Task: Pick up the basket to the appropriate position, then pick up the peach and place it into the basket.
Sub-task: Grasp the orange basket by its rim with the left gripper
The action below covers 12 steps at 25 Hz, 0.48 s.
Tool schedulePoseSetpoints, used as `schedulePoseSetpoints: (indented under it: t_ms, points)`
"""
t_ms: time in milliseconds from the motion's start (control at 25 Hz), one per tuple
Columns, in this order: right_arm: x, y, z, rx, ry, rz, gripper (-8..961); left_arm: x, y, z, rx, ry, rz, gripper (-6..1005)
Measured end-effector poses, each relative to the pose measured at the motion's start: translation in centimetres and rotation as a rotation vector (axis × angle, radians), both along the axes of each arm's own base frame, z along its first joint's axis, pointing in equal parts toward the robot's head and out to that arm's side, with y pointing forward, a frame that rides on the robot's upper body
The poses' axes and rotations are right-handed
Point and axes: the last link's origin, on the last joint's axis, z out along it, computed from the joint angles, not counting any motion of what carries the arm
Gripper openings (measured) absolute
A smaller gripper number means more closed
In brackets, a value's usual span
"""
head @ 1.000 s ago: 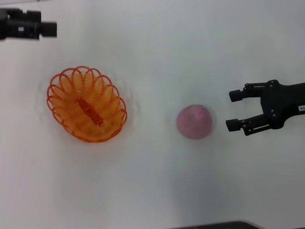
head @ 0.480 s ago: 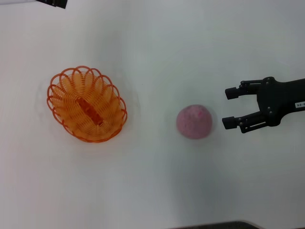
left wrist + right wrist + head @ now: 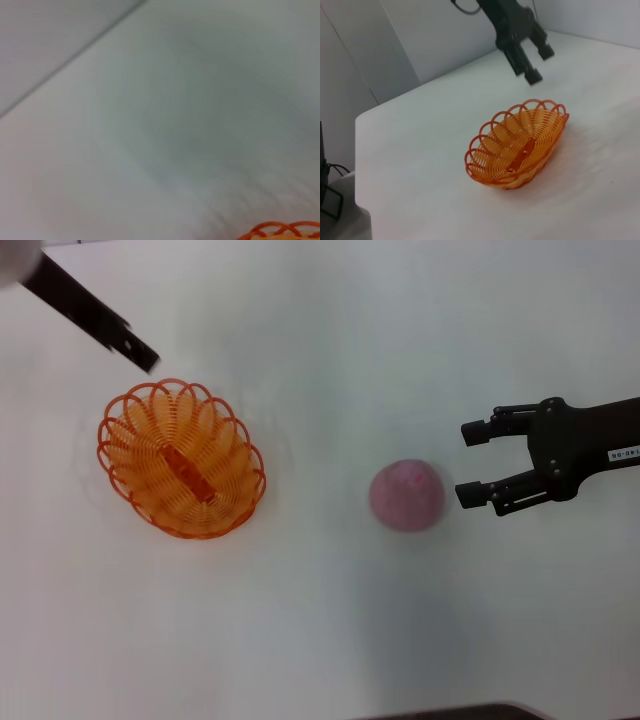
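The orange openwork basket (image 3: 182, 462) stands on the white table at the left; it also shows in the right wrist view (image 3: 517, 147), and its rim shows in the left wrist view (image 3: 280, 231). The pink peach (image 3: 406, 496) lies to its right, apart from it. My right gripper (image 3: 467, 462) is open, just right of the peach, not touching it. My left gripper (image 3: 140, 350) hangs just beyond the basket's far left rim; in the right wrist view (image 3: 540, 64) its fingers stand apart and hold nothing.
The white table (image 3: 320, 640) runs all around both objects. Its edge and a grey wall show in the right wrist view (image 3: 362, 120). A dark strip lies at the near edge (image 3: 450, 712).
My left gripper has swung from the far left corner down toward the basket's far rim. My right gripper has moved left, closer to the peach. Basket and peach have not moved.
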Motion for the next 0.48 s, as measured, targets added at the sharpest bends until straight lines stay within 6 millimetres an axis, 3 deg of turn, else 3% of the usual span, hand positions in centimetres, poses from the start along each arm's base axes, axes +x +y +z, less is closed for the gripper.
schedulePoseSetpoints:
  t_ms: [480]
  points:
    - [-0.1, 0.0, -0.2, -0.003, 0.005, -0.003, 956, -3.3, 0.0, -4.1, -0.022, 0.072, 0.011, 815]
